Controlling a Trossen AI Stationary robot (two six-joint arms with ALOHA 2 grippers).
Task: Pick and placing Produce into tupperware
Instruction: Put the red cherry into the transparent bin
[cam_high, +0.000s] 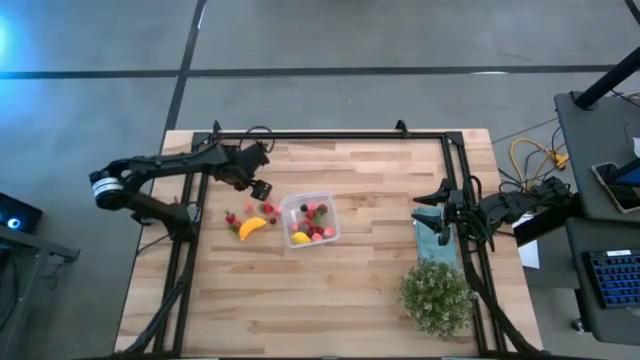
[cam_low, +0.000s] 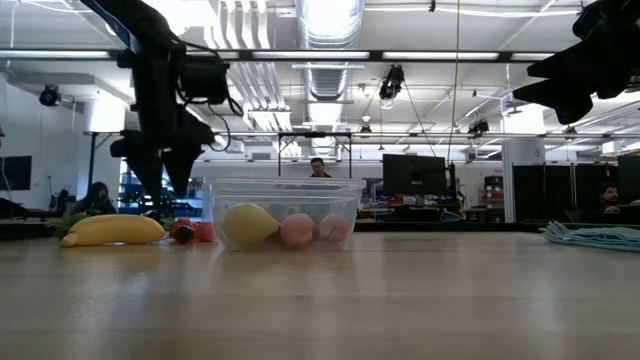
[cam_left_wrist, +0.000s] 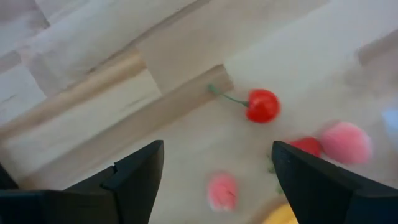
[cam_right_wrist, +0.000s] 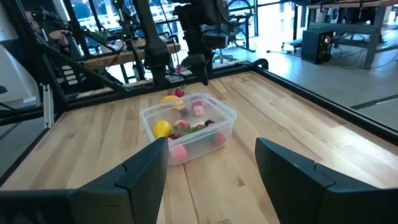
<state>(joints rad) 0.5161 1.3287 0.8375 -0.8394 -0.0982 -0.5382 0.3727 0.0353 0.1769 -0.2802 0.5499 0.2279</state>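
Wooden tabletop (cam_high: 330, 290) is seen from above, with the tupperware (cam_high: 310, 220) set near its middle, a lemon (cam_high: 300, 238) and berries (cam_high: 318, 212) inside. Just beside it, a curved yellow piece (cam_high: 252, 227) and loose berries (cam_high: 232, 218) are left on the wood. Over these the left gripper (cam_high: 261, 189) is held, fingers spread, nothing pinched. Well apart, the right gripper (cam_high: 432, 207) is parked, fingers likewise spread, above a teal cloth (cam_high: 436, 238), a green bushy plant (cam_high: 437, 296) nearby.

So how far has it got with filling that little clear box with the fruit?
Partly done. The small clear plastic box already holds a yellow lemon and several red and pink berries. Right now the left gripper hovers open and empty above loose pieces beside it. Still out on the table: the yellow banana-shaped piece, a red cherry and a few pink berries. The right gripper waits open over the teal cloth.
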